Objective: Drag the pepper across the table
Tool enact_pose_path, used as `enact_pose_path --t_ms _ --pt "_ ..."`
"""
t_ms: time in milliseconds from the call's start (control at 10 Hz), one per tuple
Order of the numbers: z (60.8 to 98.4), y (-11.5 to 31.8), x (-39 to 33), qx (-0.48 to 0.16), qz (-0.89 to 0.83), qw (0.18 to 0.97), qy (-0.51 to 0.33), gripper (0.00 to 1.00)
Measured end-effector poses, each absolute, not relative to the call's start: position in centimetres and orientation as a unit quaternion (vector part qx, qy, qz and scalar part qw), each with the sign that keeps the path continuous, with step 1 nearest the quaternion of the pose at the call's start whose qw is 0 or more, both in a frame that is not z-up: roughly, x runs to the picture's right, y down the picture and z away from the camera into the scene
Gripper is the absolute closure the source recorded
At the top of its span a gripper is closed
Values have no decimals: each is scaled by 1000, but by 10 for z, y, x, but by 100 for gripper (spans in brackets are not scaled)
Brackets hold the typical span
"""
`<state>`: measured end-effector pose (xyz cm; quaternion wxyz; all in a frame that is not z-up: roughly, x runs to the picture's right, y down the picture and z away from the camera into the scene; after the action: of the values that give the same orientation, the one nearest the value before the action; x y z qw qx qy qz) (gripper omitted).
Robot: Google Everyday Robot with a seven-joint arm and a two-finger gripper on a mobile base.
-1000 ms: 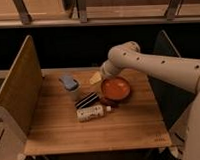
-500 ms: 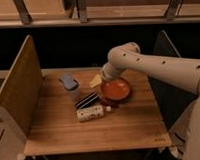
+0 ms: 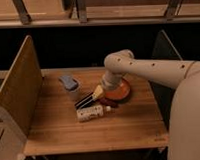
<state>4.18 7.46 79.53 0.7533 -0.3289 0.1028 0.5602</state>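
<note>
Pepper (image 3: 108, 102) sm dark-red elongated lump, hand (image 3: 98, 91) just beside.

Pale white gripper (image 3: 98, 92) over light, plank-grained table (image 3: 120, 129); maroon pepper (image 3: 108, 101) just beside it, black-and-white striped oblong (image 3: 84, 100) opposite.

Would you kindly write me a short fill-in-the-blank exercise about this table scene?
1. The small dark red pepper lies just in front of the round ____ bowl.
2. The gripper, next to that bowl, has a ____ tip.
3. The white bottle lies on the light wooden table, nearer its ____ edge than the pepper.
Missing words: orange; white; front.
</note>
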Motion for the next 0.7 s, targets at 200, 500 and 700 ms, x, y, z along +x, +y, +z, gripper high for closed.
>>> enact_pose_path --t_ms 200,500,700 --pt "802 92 65 -339 573 732 145 20" --pt "808 100 70 -345 579 722 157 20" --pt "807 100 70 -345 579 722 158 20"
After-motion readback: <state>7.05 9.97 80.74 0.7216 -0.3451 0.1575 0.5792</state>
